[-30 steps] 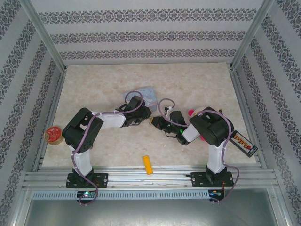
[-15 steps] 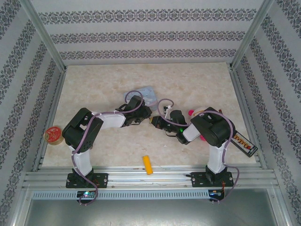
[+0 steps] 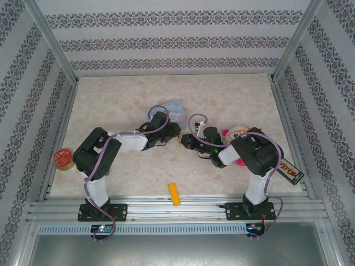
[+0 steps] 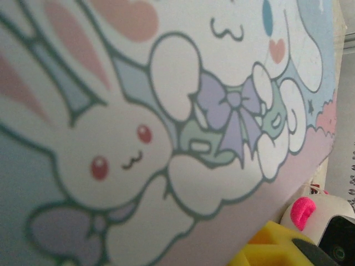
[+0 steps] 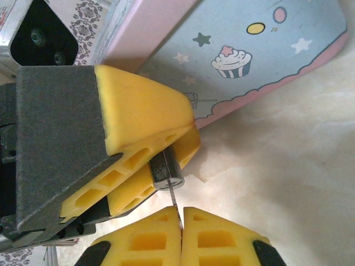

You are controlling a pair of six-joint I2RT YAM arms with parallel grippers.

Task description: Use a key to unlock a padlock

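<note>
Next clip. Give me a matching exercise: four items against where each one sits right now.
1 small dark-bodied metal padlock
2 thin silvery metal key
3 orange-yellow cylinder
4 pale blue rectangular cartoon tin

A at front edge of the table
B pinched in right end effector
C lying flat, farthest from the front edge
D clamped in left end effector

Pairs: 1-D, 2-B, 3-A, 4-C

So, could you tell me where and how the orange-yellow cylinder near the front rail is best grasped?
Probably at the middle of the cylinder, from straight above, the grip closing left-right across its narrow width: it lies flat on the table, long axis running roughly near to far.
</note>
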